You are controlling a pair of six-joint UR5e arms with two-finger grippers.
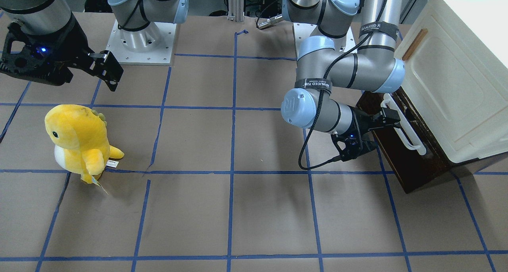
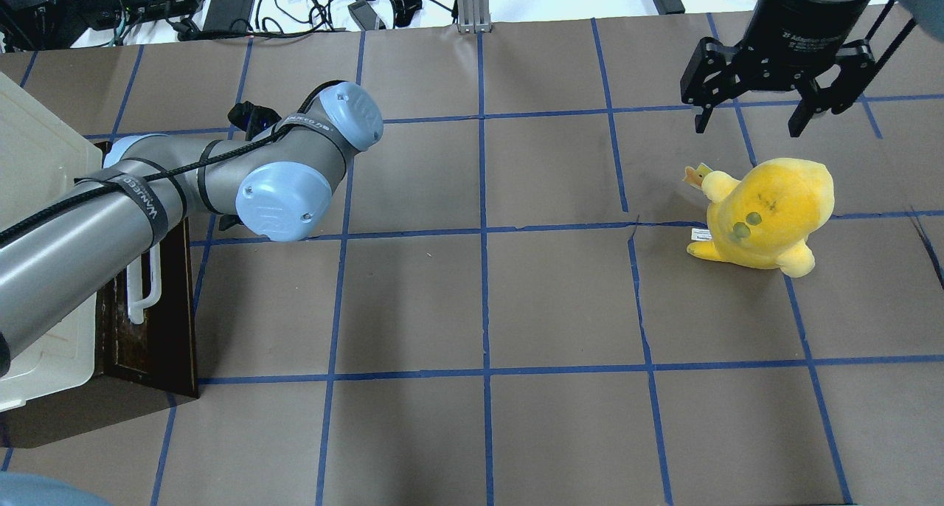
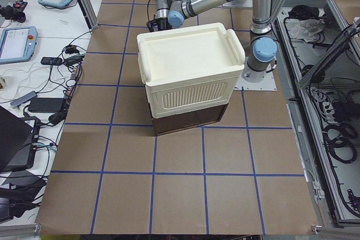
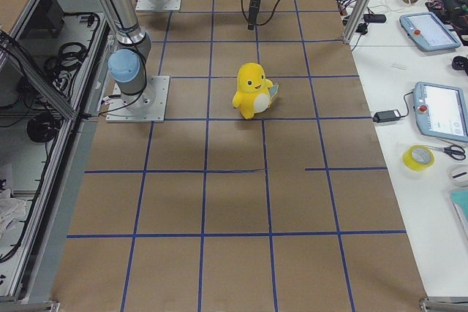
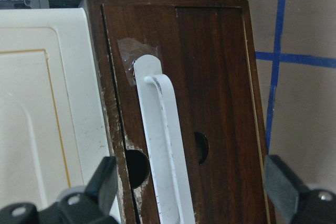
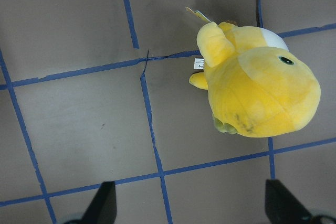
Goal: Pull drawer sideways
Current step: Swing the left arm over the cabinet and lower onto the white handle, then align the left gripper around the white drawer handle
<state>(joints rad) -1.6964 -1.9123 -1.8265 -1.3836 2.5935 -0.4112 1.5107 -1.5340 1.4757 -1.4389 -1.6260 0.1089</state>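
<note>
1. A table covered in brown paper (image 1: 238,208) fills the front-facing view. Blue tape lines (image 1: 234,145) rule it into squares, and two robot arm bases stand at the top edge.
2. A large cream-white cabinet (image 1: 452,73) stands at the right edge of that view. It has a small wooden handle (image 1: 414,44) near its upper left corner.
3. The drawer (image 1: 397,157) sits at the bottom of the cabinet, at the right of the frame. Its dark brown, worn wooden front faces the middle of the table and carries a long white bar handle (image 1: 405,125).
4. The left gripper (image 5: 192,174) is at the drawer front. In the left wrist view its jaws are spread wide, with one finger at each lower corner of the frame. The white bar runs up the middle between them, and neither finger touches it. Two round holes show in the wood beside the bar.
5. The right gripper (image 2: 746,115) hangs above the table in the upper right of the overhead view. Its jaws are apart and hold nothing.
6. A yellow plush dinosaur (image 1: 77,137) with a white belly stands upright on the paper at the left of the front-facing view. It is below the right gripper in the frame and well apart from the drawer.
</note>
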